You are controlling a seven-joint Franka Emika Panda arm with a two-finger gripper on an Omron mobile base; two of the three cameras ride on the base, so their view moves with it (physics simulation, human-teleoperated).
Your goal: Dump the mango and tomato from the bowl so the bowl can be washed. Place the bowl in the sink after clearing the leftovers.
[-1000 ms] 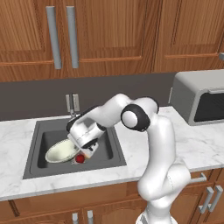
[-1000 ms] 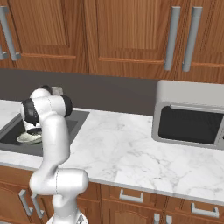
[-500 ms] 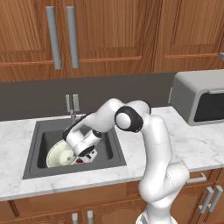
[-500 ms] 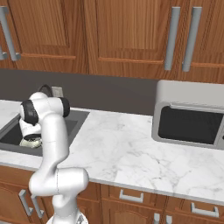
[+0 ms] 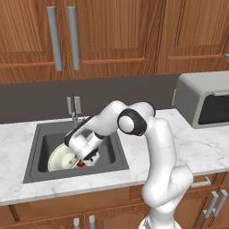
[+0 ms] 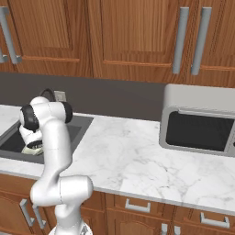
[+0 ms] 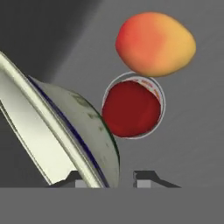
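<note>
The cream-white bowl (image 5: 60, 157) stands tilted on its edge in the left half of the dark sink (image 5: 49, 138). My gripper (image 5: 85, 161) is low in the basin at the bowl's right rim. In the hand view the bowl (image 7: 57, 127) runs down between my gripper's (image 7: 109, 178) fingers, with a gap between its rim and the right fingertip (image 7: 144, 177), so the jaws stand open. The deep-red tomato (image 7: 130, 109) lies on the round drain just past the bowl. The orange-yellow mango (image 7: 155, 43) lies on the sink floor beyond it, and both fruits are outside the bowl.
A slim grey faucet (image 5: 73, 109) rises behind the sink. White marble countertop (image 5: 197, 147) stretches to the right, with a grey microwave (image 5: 205, 98) at its far end. Wooden cabinets hang above, and the sink walls close in around my hand.
My hand has gone lower into the sink with the bowl, which now stands steeper on its edge. The jaws have widened around the bowl's rim.
</note>
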